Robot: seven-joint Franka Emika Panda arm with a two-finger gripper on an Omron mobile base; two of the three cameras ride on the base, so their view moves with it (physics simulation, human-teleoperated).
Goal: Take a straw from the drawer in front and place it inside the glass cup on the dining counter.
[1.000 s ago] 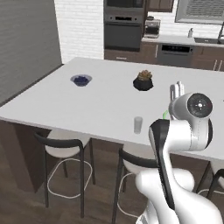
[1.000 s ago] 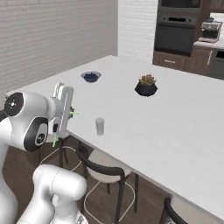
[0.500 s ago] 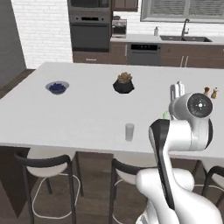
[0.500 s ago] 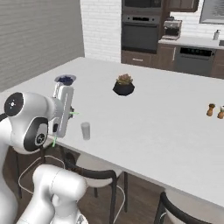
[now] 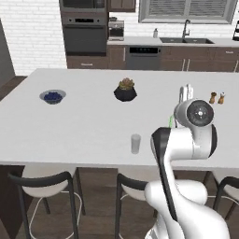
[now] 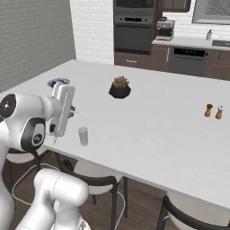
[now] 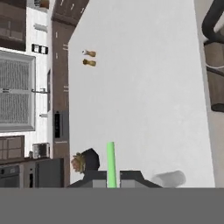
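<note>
A wide white-topped dining counter (image 5: pixel 84 126) with a dark brown base stretches across the kitchen, with black-framed stools (image 5: pixel 44 179) tucked under its near edge. Every place below is given relative to this counter.

Toward the counter's left end sits a small grey bowl of dark blue berries (image 5: pixel 52 96). Near the middle, toward the far side, stands a black faceted pot holding a small brownish-green plant (image 5: pixel 125 90). Close to the near edge, roughly at the middle, stands the small clear cylindrical glass cup (image 5: pixel 135 144), upright and alone. Toward the right end, two small brown shakers, one with a white top (image 5: pixel 217 97), stand side by side.

Above the near edge, just right of the glass cup in the left base view, the white arm holds its two-finger gripper (image 7: pixel 113 175) up over the counter top. Its dark fingertips (image 7: pixel 98 176) are pressed together, pinching the very thin, light green straw (image 7: pixel 110 162). In the hand view the straw sticks out from between the tips over the white surface, with the glass cup (image 7: pixel 168 178) just beside it. In the right base view a sliver of the straw (image 6: pixel 73 112) pokes out past the hand, apart from the cup.

Beyond the counter's far side runs a wall of dark brown cabinets with a built-in black oven (image 5: pixel 86 32).
</note>
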